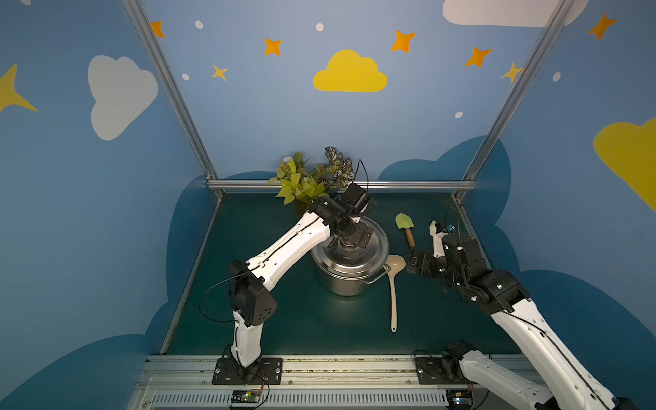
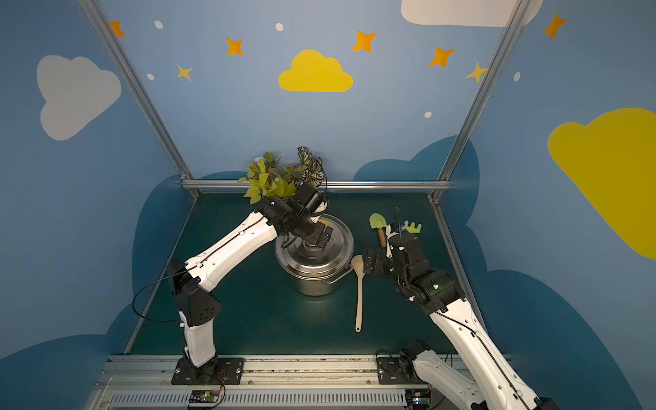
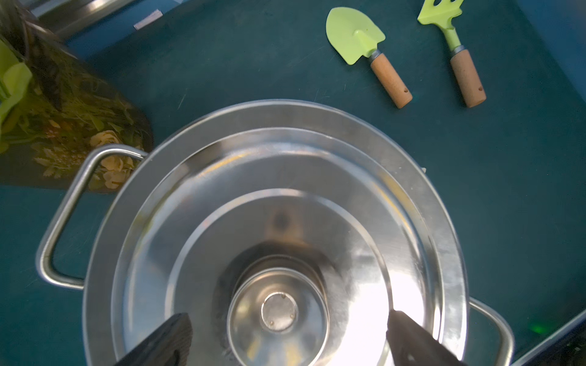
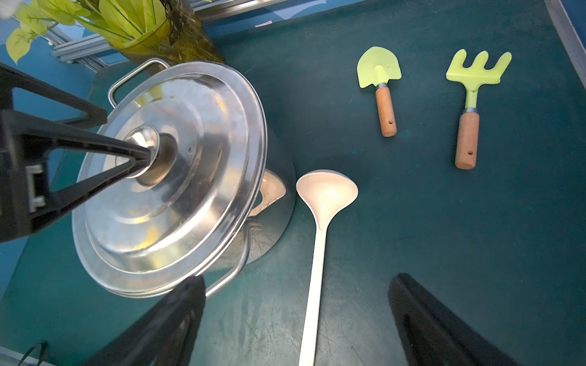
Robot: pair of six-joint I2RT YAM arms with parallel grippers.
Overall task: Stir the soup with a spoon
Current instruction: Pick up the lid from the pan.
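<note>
**Pot lidded, spoon waiting beside it, both pincers standing released**

On the green surface (image 1: 284, 319) the steel pot (image 1: 346, 284) is sitting mid-frame in both top views, its lid (image 1: 372, 245) closing off the inside where the soup is meant to be, so stirring is not yet possible. The cream spoon (image 1: 393, 294) is lying flat just right of the pot, its handle running toward the lower edge. The left pincer (image 3: 287, 320) is hanging spread astride the lid's knob (image 4: 144, 139), likely to lift it. The right pincer (image 4: 298, 280) is hovering released above the spoon's handle, probably lining up a grasp.
</note>
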